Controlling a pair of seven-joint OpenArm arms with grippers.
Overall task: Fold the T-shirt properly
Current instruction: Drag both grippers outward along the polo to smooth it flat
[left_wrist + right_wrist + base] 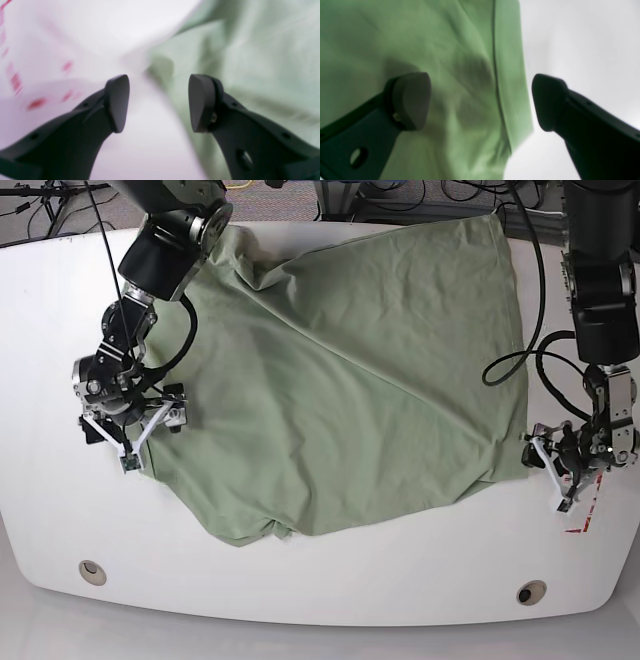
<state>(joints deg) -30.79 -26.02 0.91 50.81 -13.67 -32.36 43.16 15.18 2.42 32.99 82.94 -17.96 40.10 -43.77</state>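
Note:
The pale green T-shirt [350, 380] lies spread and wrinkled over the white table [330, 600], plain side up. My right gripper [156, 428] hovers at the shirt's left edge. In the right wrist view this gripper [481, 100] is wide open and straddles a hemmed edge of the shirt [460, 75], one finger over cloth and one over bare table. My left gripper [547, 461] sits at the shirt's lower right corner. In the left wrist view it [158, 102] is open with nothing between its fingers, and the shirt [250, 62] lies just to its right.
A white slip with red print [585, 515] lies on the table by the left gripper, blurred in the left wrist view [37, 103]. Two round holes [92, 572] [531, 592] sit near the front edge. Cables [520, 360] trail by the right side.

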